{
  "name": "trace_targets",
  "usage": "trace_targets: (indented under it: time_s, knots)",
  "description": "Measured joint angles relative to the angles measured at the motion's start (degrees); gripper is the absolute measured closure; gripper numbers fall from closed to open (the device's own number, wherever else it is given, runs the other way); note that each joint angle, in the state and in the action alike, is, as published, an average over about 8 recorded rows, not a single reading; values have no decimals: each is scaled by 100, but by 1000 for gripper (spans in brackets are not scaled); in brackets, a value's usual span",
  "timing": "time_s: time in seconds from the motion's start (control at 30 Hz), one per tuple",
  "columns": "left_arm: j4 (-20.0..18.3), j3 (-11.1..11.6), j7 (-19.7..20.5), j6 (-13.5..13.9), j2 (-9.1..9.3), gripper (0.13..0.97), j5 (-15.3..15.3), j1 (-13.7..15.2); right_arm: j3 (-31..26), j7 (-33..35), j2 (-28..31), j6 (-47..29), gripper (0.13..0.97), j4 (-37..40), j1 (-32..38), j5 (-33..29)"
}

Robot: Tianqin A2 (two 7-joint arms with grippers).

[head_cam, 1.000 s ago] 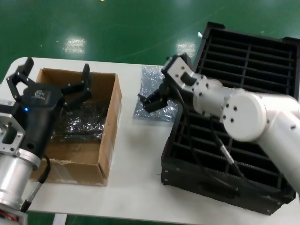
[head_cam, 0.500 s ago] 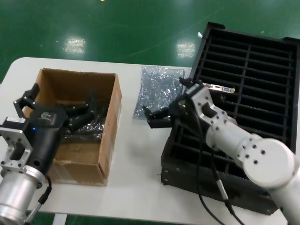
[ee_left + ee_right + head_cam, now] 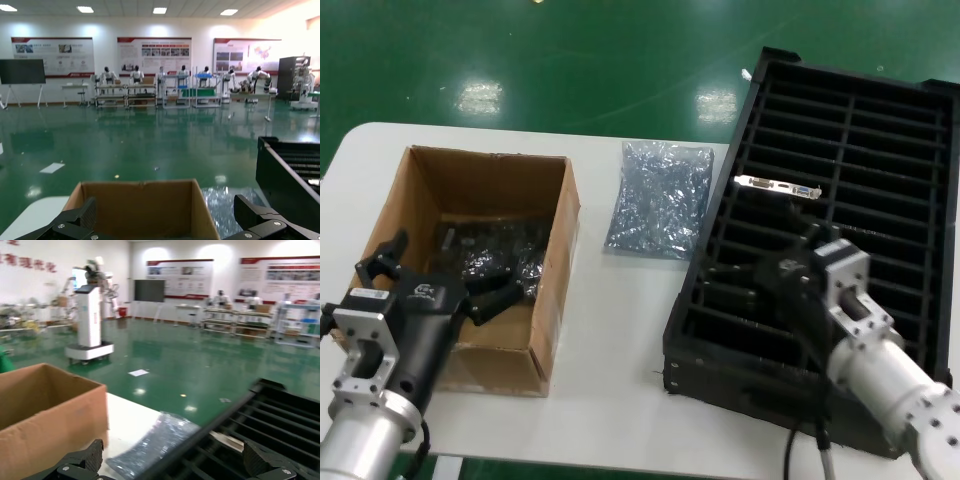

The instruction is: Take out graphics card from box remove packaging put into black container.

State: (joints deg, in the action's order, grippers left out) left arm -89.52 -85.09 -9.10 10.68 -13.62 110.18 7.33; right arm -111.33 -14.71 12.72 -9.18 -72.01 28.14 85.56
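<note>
The graphics card [image 3: 778,187] stands in a far slot of the black container [image 3: 676,340], its silver bracket with a blue connector showing; the bracket is a pale strip [image 3: 227,438] in the right wrist view. The empty packaging [image 3: 660,195] lies flat on the table between the box [image 3: 555,270] and the container. My right gripper [image 3: 782,278] hangs open and empty over the container's near half, with wide-spread fingers [image 3: 85,456]. My left gripper [image 3: 440,282] is open and empty over the near part of the box.
Dark glossy bagged boards [image 3: 490,255] lie in the box's bottom. The white table [image 3: 610,350] shows bare between box and container. In the left wrist view the box [image 3: 140,210] fills the middle, with the bag [image 3: 220,200] and the container [image 3: 280,170] beside it.
My right arm has pulled back from the bag toward the near right, leaving the card standing in a container slot. My left gripper has drawn back toward the box's near edge.
</note>
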Motion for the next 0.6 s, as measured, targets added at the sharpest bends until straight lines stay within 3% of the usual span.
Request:
trace_targets:
  time_s: [0.6]
  knots:
    - [-152, -466, 641, -753, -252, 132, -497, -518, 1386, 1039, 316, 648, 129, -1387, -1984, 1239]
